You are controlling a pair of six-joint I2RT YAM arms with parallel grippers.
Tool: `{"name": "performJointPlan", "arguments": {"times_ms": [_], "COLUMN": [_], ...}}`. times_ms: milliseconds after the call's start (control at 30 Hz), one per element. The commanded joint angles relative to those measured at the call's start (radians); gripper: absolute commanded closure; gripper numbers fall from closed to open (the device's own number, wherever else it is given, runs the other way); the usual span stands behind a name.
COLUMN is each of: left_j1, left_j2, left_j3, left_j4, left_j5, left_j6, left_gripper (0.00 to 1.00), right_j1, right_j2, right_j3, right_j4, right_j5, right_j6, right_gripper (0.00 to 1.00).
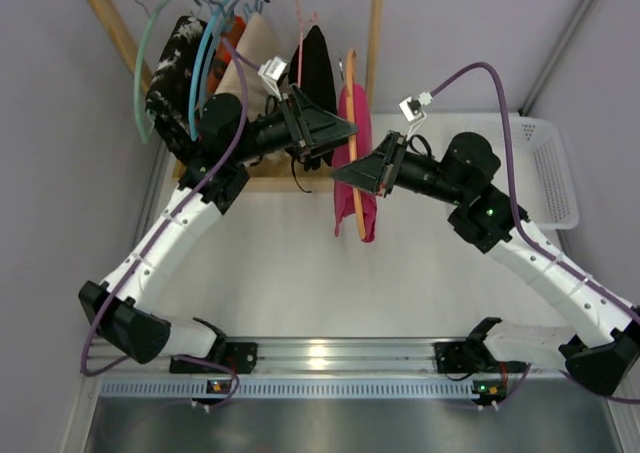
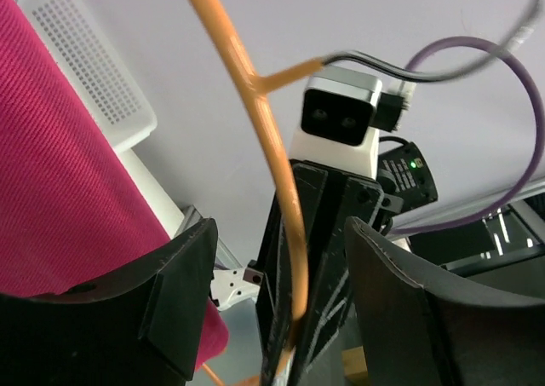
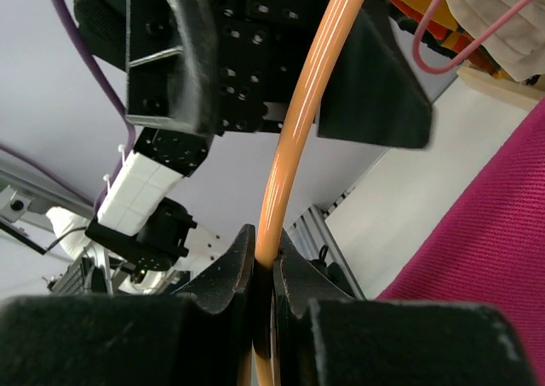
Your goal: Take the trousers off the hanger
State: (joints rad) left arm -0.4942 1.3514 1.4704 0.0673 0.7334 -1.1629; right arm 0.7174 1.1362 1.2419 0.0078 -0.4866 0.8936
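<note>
While the pink trousers (image 1: pixel 368 218) hang over the orange hanger (image 1: pixel 351 83), I see them up in the air above the desk (image 1: pixel 300 273), between my two arms. The right gripper (image 3: pixel 264 262) has its jaws squeezed tight on the thin orange bar of the hanger. The left gripper (image 2: pixel 281 241) has its jaws wide apart, one on each side of the hanger, and they hold nothing. The pink cloth is just beside the left jaws. The black trousers (image 1: pixel 318 68) hang farther back on the wooden rack (image 1: pixel 376 43), near the left arm. A white basket (image 1: pixel 552 168) sits at the right side of the desk.
</note>
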Motion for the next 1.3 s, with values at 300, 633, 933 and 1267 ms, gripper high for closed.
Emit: {"name": "performJointPlan", "arguments": {"times_ms": [300,633,933,1267], "left_j1": [-0.079,-0.122,-0.119,-0.08], "left_j2": [0.091,0.094,0.091,0.1], "left_j3": [0.137,0.107,0.103,0.149], "left_j4": [0.155,0.186,0.181,0.15], "left_j5": [-0.035,-0.045,-0.058,-0.055], "left_j6": [-0.086,-0.124,-0.124,-0.146], "left_gripper": [0.43,0.53,1.0,1.0], "right_j1": [0.017,0.02,0.028,0.01], "right_j2": [-0.049,-0.024,-0.07,-0.302], "right_j3": [0.019,0.047,-0.041,-0.186], "right_j4": [0.296,0.311,0.316,0.123], "right_j5": [0.008,0.006,0.0,0.195], "right_j6": [-0.013,-0.036,-0.134,-0.542], "right_gripper": [1.0,1.0,0.89,0.14]}}
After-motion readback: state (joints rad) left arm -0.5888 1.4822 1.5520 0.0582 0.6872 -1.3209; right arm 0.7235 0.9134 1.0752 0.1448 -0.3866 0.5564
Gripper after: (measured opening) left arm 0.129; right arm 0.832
